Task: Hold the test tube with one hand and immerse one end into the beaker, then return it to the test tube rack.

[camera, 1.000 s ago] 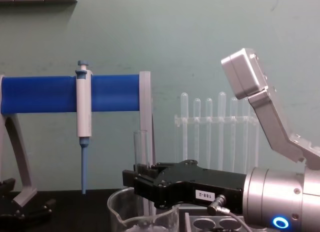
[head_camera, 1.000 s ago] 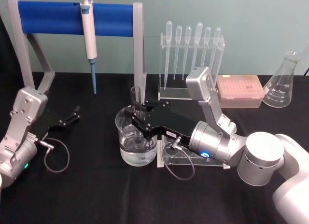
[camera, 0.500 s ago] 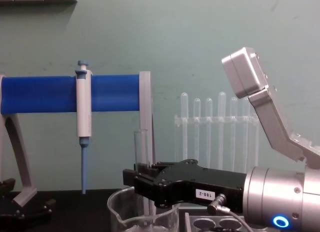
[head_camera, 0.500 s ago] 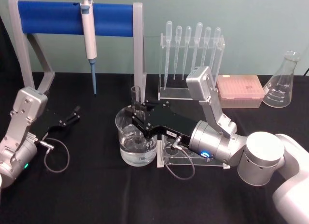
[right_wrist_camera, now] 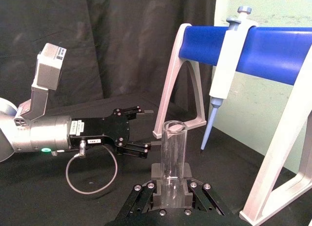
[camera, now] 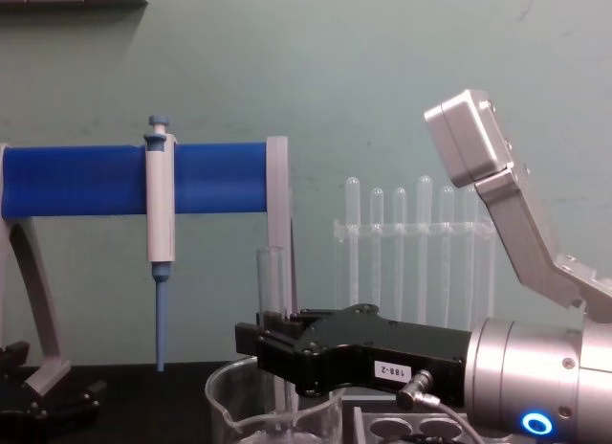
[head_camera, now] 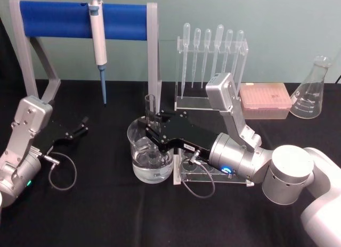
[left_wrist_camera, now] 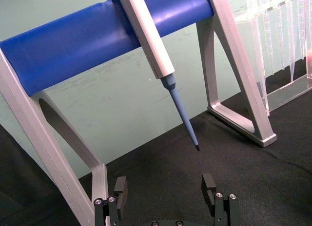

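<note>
Vs. 1 s ago, the test tube [camera: 271,281] has crept up a hair w/ the right gripper [head_camera: 152,131]; nothing else shifted. Reads as dip done or nearly so and lift-out still to come. Return to the test tube rack [head_camera: 205,175], at the beaker's 3 o'clock, not yet begun. Tube stands upright inside the beaker [head_camera: 139,167], near its 12 o'clock rim; lower end hidden. Right fingers clamped to tube width, approx. mid-length. Left gripper [head_camera: 80,127] parked at 9 o'clock, well apart, over the bench [head_camera: 106,215], fingers spread wide, holding nothing.
</note>
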{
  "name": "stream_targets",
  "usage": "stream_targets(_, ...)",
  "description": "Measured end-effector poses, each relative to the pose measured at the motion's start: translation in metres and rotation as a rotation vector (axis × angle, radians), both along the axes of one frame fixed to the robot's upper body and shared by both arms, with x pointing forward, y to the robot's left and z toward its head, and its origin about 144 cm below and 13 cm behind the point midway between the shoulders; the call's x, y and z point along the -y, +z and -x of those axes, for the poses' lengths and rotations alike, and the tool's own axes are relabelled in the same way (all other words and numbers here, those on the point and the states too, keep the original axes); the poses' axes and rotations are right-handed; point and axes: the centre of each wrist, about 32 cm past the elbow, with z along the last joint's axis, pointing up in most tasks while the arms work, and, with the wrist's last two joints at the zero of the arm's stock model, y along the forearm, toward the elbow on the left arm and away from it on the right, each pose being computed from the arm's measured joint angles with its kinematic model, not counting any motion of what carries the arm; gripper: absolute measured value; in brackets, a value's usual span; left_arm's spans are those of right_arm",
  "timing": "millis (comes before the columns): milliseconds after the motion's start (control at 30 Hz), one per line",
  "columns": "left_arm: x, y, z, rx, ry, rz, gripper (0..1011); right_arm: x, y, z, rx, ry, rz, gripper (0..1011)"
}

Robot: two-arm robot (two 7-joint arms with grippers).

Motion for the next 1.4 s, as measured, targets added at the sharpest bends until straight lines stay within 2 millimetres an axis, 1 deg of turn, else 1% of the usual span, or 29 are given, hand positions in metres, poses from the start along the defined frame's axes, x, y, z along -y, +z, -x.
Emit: stream_targets(1400, 0.0000, 0.0000, 0.0000, 0.000, 0.000, 0.000, 1000, 0.0000, 0.0000, 0.0000, 0.000, 0.000, 0.000, 225)
